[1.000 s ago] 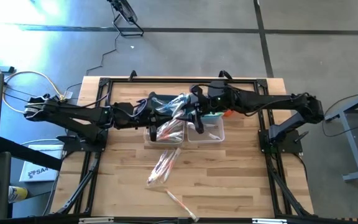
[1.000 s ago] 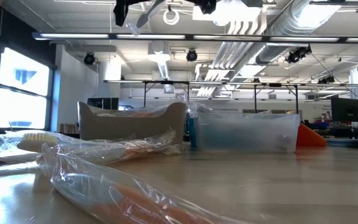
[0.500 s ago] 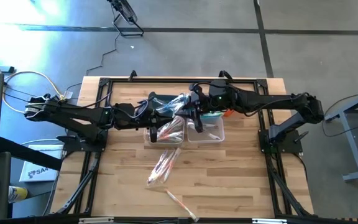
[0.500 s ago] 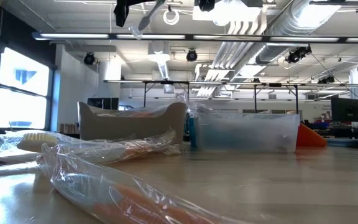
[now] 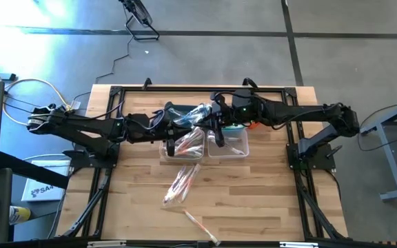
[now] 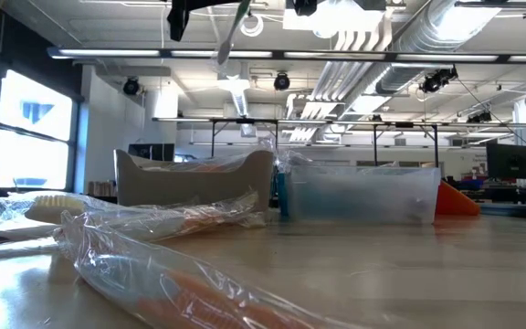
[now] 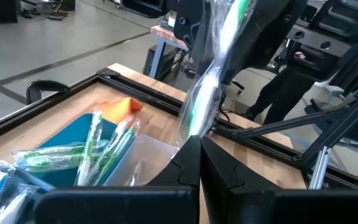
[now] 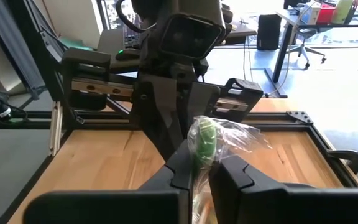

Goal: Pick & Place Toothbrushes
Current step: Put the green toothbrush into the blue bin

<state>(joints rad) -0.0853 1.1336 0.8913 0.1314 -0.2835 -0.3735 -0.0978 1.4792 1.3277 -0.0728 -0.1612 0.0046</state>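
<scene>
Right gripper (image 8: 194, 171) has just pinched in on the green toothbrush (image 8: 204, 140), its fingers nearly together around the wrapped handle. Left gripper (image 7: 199, 163) stays clamped tight on the other end of that wrapper, so both arms hold one brush in mid-air, above the clear bins (image 5: 227, 146). That looks like a handover; the left should let go next. More toothbrushes (image 5: 182, 182) lie on the table (image 5: 267, 200), though which bin is the target I can't tell.
</scene>
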